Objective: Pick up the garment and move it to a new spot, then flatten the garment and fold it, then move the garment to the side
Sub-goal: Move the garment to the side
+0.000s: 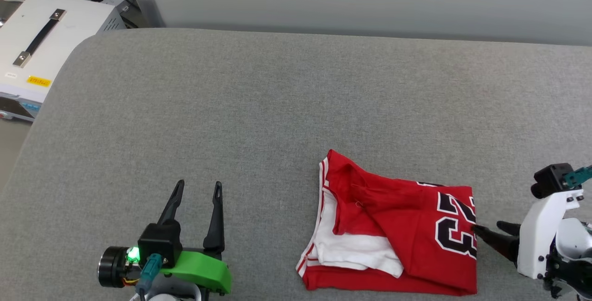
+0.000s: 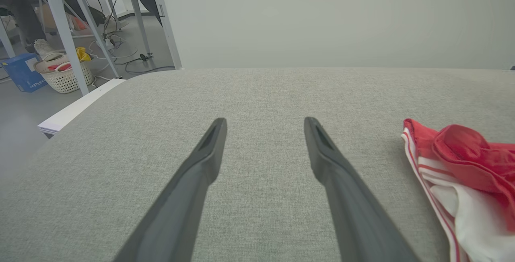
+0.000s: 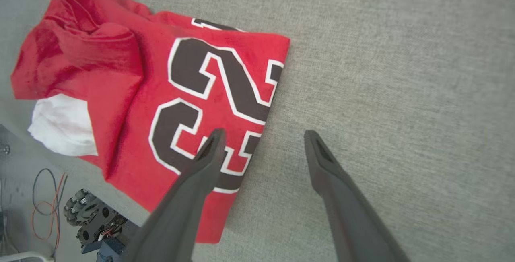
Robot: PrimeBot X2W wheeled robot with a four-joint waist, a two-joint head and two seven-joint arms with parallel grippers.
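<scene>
In the head view, one garment [image 1: 397,227] lies folded on the grey surface [image 1: 254,107], low and right of centre, with its near edge close to the surface's near edge. It is red, with a white sleeve showing at the lower left and the black "23" on its right part. There are two grippers. The left gripper [image 1: 198,184] sits at the lower left, well apart from the garment, with its two fingers spread wide and nothing between them. The right gripper [image 1: 488,227] reaches in from the right with its fingers parted and empty, one fingertip at the garment's right edge. Bare cloth stretches left of the garment and far behind it to the back edge. Beyond the rounded left corner stands one white box [image 1: 41,46] with a black handle. In the left wrist view, the left gripper [image 2: 265,123] is wide open over bare surface [image 2: 261,93]. The garment [image 2: 462,161] shows at the right, and one basket [image 2: 64,77] stands on the floor past the corner. In the right wrist view, the right gripper [image 3: 263,133] straddles the garment's [image 3: 120,73] folded edge. One finger is over the "23" and the other over bare surface [image 3: 402,73], which runs open to the right.
</scene>
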